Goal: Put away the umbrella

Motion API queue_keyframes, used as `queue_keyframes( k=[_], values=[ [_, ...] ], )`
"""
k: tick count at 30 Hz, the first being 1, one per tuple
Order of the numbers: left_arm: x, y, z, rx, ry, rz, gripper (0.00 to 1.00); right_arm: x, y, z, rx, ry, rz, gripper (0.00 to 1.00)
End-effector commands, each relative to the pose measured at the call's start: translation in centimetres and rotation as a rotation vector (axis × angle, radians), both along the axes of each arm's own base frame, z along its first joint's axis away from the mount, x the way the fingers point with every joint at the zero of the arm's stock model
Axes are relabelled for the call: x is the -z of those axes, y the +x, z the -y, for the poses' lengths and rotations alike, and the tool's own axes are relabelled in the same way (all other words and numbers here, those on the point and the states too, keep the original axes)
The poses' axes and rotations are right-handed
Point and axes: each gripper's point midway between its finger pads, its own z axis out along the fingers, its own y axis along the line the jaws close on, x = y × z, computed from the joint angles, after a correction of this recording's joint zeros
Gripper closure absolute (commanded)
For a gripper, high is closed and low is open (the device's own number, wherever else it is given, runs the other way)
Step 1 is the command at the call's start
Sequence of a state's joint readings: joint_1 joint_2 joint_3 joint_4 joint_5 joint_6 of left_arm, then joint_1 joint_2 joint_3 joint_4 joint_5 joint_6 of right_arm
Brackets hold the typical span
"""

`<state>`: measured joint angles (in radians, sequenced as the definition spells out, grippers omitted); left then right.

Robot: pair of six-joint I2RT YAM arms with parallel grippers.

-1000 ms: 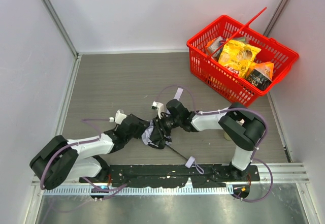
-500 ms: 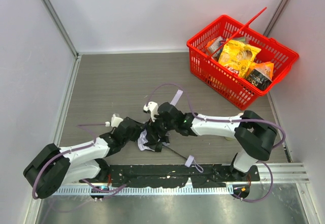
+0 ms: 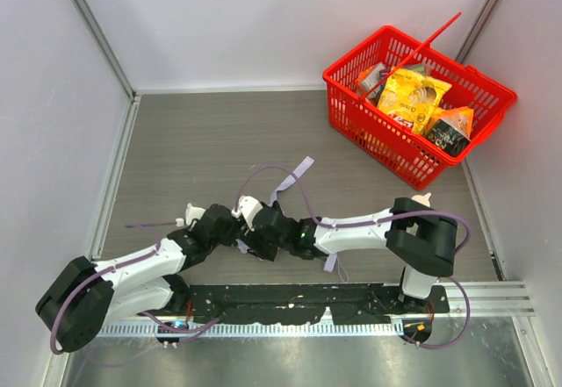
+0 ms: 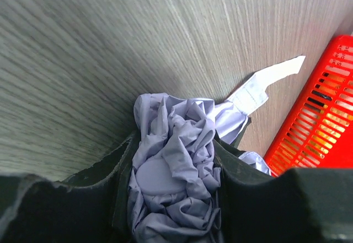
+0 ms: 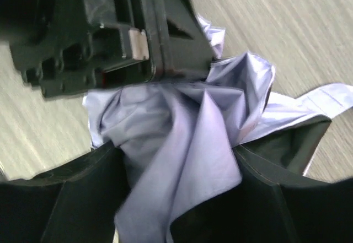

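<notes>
While the umbrella [image 4: 174, 166] lies bunched at six o'clock on the worktop [image 3: 202, 141], the left hand [image 4: 175, 144] clenches its fabric; the right hand [image 5: 176, 160] straddles it from three o'clock, grip impossible to tell.

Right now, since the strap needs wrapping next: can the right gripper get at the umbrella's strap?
Probably yes: the strap lies exposed on the table close beyond the right gripper, whose jaws straddle fabric of the umbrella.

Grey wood-grain tabletop [image 3: 202, 150] enclosed by plain white walls [image 3: 263, 18] on three sides
</notes>
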<state>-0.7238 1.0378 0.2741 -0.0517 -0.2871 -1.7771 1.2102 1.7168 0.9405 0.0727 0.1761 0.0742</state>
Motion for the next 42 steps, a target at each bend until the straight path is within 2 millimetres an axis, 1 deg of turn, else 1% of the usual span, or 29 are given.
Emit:
queue_keyframes(
  k=[1, 2, 3, 4, 5, 6, 10, 14, 16, 17, 18, 19, 20, 21, 22, 23, 24, 25, 26, 27, 28, 30, 31, 32, 33, 34, 37, 40, 42],
  values=[
    [-2.2, -0.7, 2.0, 0.014, -0.155, -0.042, 1.00, 3.3, 2.1, 3.2, 0.086, -0.213, 0.265, 0.32],
    [-2.1, -0.9, 2.1, 0.015, -0.166, -0.051, 1.00, 3.2, 2.4, 3.1, 0.085, -0.214, 0.303, 0.31],
    [-1.9, -1.1, 2.2, 0.015, -0.179, -0.064, 1.00, 3.6, 2.3, 3.3, 0.077, -0.232, 0.311, 0.31],
    [-2.0, -1.3, 2.3, 0.019, -0.191, -0.070, 1.00, 3.3, 2.5, 2.9, 0.071, -0.213, 0.337, 0.30],
    [-1.8, -1.5, 2.3, 0.017, -0.202, -0.081, 1.00, 3.4, 2.2, 2.9, 0.056, -0.208, 0.336, 0.30],
    [-1.7, -1.7, 2.3, 0.022, -0.208, -0.087, 1.00, 3.0, 2.3, 2.3, 0.056, -0.163, 0.344, 0.30],
    [-1.7, -2.4, 2.3, 0.033, -0.227, -0.095, 1.00, 2.2, 2.4, 1.6, 0.021, -0.097, 0.393, 0.30],
    [-1.5, -3.2, 2.2, 0.050, -0.243, -0.110, 1.00, 3.0, 3.0, 2.3, 0.012, -0.142, 0.454, 0.31],
    [-1.3, -3.6, 2.4, 0.054, -0.271, -0.131, 1.00, 3.1, 3.4, 2.2, 0.023, -0.147, 0.478, 0.39],
    [-1.2, -3.8, 2.5, 0.058, -0.278, -0.137, 1.00, 3.1, 3.5, 2.2, 0.020, -0.155, 0.485, 0.51],
    [-1.1, -4.0, 2.5, 0.060, -0.281, -0.143, 1.00, 3.3, 3.6, 2.2, 0.026, -0.158, 0.486, 0.59],
    [-1.2, -4.1, 2.6, 0.066, -0.290, -0.148, 1.00, 3.2, 3.7, 2.1, 0.030, -0.151, 0.482, 0.71],
    [-1.3, -4.1, 2.7, 0.068, -0.295, -0.145, 1.00, 3.4, 3.7, 2.2, 0.029, -0.154, 0.479, 0.74],
    [-1.5, -4.0, 2.8, 0.072, -0.299, -0.137, 1.00, 3.6, 3.6, 2.1, 0.026, -0.148, 0.464, 0.85],
    [-1.7, -3.9, 2.8, 0.075, -0.298, -0.125, 1.00, 3.8, 3.4, 1.9, 0.013, -0.143, 0.447, 0.90],
    [-1.7, -3.7, 2.7, 0.076, -0.288, -0.111, 1.00, 4.2, 3.2, 2.0, 0.002, -0.148, 0.411, 0.99],
    [-1.9, -3.4, 2.5, 0.080, -0.269, -0.085, 1.00, 3.8, 3.0, 1.7, -0.004, -0.130, 0.401, 0.99],
    [-2.2, -3.1, 2.5, 0.085, -0.254, -0.062, 0.99, 4.0, 2.4, 1.4, -0.035, -0.112, 0.358, 0.99],
    [-2.5, -2.7, 2.4, 0.096, -0.230, -0.033, 0.91, 3.4, 2.3, 1.4, -0.024, -0.080, 0.333, 0.99],
    [-2.6, -2.5, 2.3, 0.116, -0.198, -0.006, 0.78, 3.6, 1.9, 1.4, -0.054, -0.060, 0.286, 0.99],
    [-2.8, -2.1, 2.0, 0.119, -0.169, 0.022, 0.65, 2.6, 1.9, 1.4, -0.037, -0.017, 0.249, 0.99],
    [-3.0, -1.7, 1.9, 0.152, -0.104, 0.066, 0.48, 1.5, 1.7, 1.3, -0.062, 0.088, 0.128, 0.99],
    [-3.1, -1.4, 1.8, 0.174, -0.065, 0.085, 0.42, 0.5, 2.0, 1.4, -0.053, 0.136, 0.097, 0.99],
    [-3.3, -1.2, 1.7, 0.191, -0.029, 0.097, 0.37, 0.0, 1.8, 1.5, -0.070, 0.197, 0.006, 0.99],
    [-3.2, -1.0, 1.7, 0.208, -0.003, 0.105, 0.34, -1.2, 1.6, 1.3, -0.065, 0.260, -0.049, 0.99],
    [-3.5, -0.8, 1.9, 0.234, 0.022, 0.128, 0.31, -1.6, 1.4, 1.4, -0.096, 0.301, -0.126, 0.99],
    [-3.9, -0.3, 2.2, 0.290, 0.102, 0.170, 0.27, -3.8, 0.5, 0.7, -0.146, 0.403, -0.283, 0.99],
    [-4.1, 0.2, 2.4, 0.307, 0.138, 0.186, 0.26, -5.9, -0.5, 0.4, -0.222, 0.508, -0.408, 0.99],
    [-4.1, 0.3, 2.5, 0.321, 0.151, 0.193, 0.26, -7.3, -0.6, 0.4, -0.249, 0.578, -0.473, 0.99]
  ],
)
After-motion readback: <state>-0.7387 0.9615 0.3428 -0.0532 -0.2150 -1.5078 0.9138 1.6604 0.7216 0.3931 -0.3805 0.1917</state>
